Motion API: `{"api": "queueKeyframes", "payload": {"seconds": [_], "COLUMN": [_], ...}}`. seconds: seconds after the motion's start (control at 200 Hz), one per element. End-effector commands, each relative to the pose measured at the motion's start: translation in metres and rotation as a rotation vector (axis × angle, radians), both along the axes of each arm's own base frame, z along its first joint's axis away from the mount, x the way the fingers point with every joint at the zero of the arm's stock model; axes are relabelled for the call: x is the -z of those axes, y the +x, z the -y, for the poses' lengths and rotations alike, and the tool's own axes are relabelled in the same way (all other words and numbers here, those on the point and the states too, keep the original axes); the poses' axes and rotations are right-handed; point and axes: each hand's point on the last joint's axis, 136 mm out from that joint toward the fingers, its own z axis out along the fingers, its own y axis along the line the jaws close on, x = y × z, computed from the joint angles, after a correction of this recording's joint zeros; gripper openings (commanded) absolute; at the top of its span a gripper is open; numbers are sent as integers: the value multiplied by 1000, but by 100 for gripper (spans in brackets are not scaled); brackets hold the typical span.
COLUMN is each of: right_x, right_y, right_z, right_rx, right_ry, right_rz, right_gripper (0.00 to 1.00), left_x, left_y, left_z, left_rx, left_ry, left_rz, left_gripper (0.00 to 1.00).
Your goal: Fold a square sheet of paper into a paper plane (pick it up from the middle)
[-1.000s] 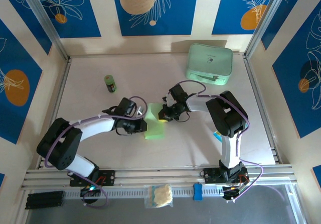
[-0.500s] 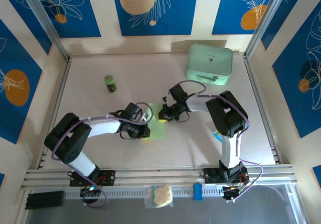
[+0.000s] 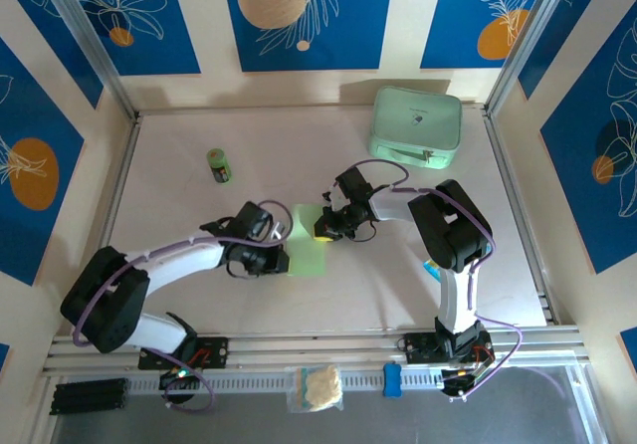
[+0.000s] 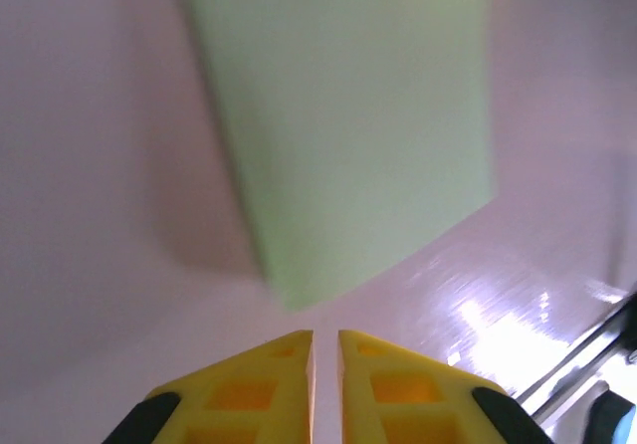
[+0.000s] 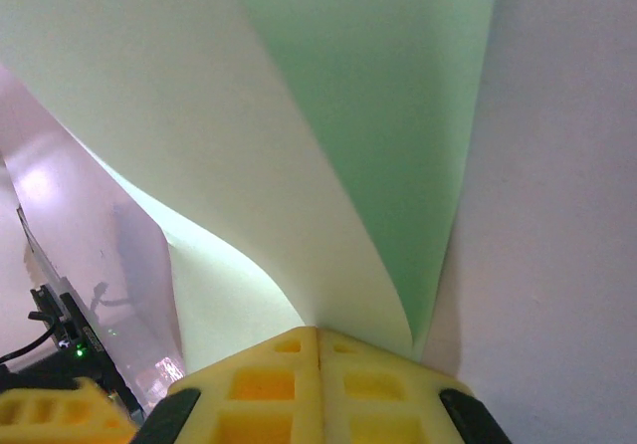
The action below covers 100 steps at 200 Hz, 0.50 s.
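Note:
The square sheet of paper (image 3: 310, 256) is pale green and lies folded over on itself at the table's middle. My right gripper (image 3: 323, 231) is at the middle of its right edge, shut on the paper (image 5: 249, 145), which curls up from the jaws (image 5: 318, 333) in a loose loop. My left gripper (image 3: 282, 262) is moving low over the table at the sheet's left edge. In the left wrist view its jaws (image 4: 325, 339) stand almost together with only a thin slit and nothing between them. The paper's corner (image 4: 348, 135) lies just ahead of the tips.
A mint-green case (image 3: 416, 123) stands at the back right. A small green bottle (image 3: 218, 165) stands at the back left. A crumpled bag (image 3: 318, 386) and a blue piece (image 3: 392, 379) sit on the front rail. Metal rails edge the table.
My left arm has swung its elbow out to the left and its gripper has slid along the paper's left edge toward the near side. The right gripper has kept its hold and place.

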Motion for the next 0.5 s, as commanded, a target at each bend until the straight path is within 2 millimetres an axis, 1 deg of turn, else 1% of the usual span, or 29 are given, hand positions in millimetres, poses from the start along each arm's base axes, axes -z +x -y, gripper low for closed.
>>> {"api": "queueKeyframes", "payload": {"seconds": [0.0,0.06,0.12,0.24,0.37,0.495], "right_x": [98,98,98,96,95,96], "right_y": [-44,-43,-43,-42,-42,-43], "right_z": [83,83,83,83,83,87], "right_rx": [63,60,53,47,39,35], "right_ry": [-443,-448,-457,-459,-465,-479], "right_rz": [-168,-174,-174,-169,-178,-181], "right_gripper": [0,0,0,0,0,0], "left_x": [-23,-15,-8,3,13,31], "left_y": [44,60,75,97,109,113], "left_z": [10,10,14,25,37,28], "left_rx": [-62,-92,-103,-127,-136,-171], "left_ry": [-23,13,26,-14,-66,-41], "left_rz": [98,94,89,94,75,59], "left_gripper": [16,15,14,14,14,14]}}
